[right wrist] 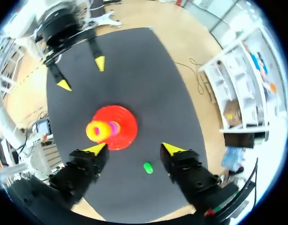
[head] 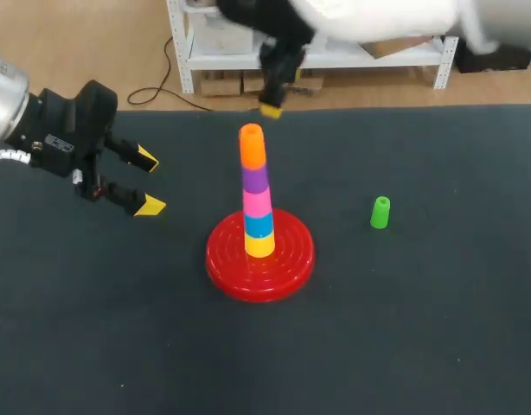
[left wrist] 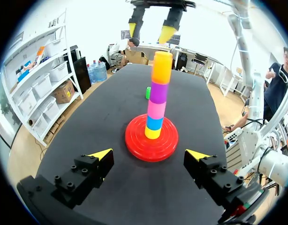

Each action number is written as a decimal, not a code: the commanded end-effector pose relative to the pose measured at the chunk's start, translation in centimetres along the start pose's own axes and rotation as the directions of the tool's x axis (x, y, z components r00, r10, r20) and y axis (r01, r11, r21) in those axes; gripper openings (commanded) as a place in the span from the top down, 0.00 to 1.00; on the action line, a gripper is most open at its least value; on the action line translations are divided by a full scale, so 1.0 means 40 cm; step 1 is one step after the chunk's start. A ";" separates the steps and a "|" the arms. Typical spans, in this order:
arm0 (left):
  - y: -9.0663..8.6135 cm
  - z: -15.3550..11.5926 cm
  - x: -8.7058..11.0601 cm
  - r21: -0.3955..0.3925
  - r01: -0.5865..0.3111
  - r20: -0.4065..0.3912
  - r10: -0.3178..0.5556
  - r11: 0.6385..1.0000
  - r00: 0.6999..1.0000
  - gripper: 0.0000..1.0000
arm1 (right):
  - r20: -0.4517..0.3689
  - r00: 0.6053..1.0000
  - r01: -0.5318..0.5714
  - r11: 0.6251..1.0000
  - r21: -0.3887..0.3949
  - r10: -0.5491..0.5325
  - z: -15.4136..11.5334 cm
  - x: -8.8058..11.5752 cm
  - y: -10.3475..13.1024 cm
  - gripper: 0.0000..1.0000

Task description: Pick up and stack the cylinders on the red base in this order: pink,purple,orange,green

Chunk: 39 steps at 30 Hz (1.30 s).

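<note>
One green cylinder (head: 380,213) — upright, axis vertical | left end effector (head: 149,181), right end effector (right wrist: 133,149) — spread, empty

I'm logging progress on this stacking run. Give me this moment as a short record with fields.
stack: on the red base; bottom to top yellow, blue, pink, purple, orange
green cylinder: on the table, apart from the base, not yet stacked
left gripper: open, empty, off to the side of the base
right gripper: open, empty, high above the stack
remaining: green cylinder onto the orange top
</note>
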<state>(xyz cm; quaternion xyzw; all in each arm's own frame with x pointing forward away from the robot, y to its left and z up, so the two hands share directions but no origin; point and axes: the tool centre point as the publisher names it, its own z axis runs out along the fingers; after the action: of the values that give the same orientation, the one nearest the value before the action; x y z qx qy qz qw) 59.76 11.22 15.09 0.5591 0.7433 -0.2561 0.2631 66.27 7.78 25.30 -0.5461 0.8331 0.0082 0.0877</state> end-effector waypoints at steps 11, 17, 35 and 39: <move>-0.001 0.001 0.002 -0.001 -0.001 0.002 0.001 1.000 1.000 0.00 | -0.024 0.940 -0.339 0.940 0.043 0.341 0.258 0.279 -0.181 0.00; -0.001 0.001 0.002 -0.001 -0.001 0.002 0.001 1.000 1.000 0.00 | -0.072 0.927 -0.367 0.929 0.041 0.369 0.366 0.326 -0.187 0.00; -0.001 0.001 0.002 -0.001 -0.001 0.002 0.001 1.000 1.000 0.00 | -0.133 0.909 -0.399 0.917 -0.010 0.395 0.519 0.413 -0.155 0.16; -0.001 0.001 0.002 -0.001 -0.001 0.002 0.001 1.000 1.000 0.00 | -0.137 0.908 -0.402 0.915 -0.014 0.397 0.521 0.415 -0.147 0.36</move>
<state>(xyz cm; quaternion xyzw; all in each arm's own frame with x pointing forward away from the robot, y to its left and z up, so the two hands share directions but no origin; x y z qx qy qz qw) 59.76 11.22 15.09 0.5591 0.7433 -0.2561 0.2631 68.37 -7.29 2.66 -0.3660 0.9305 0.0077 0.0151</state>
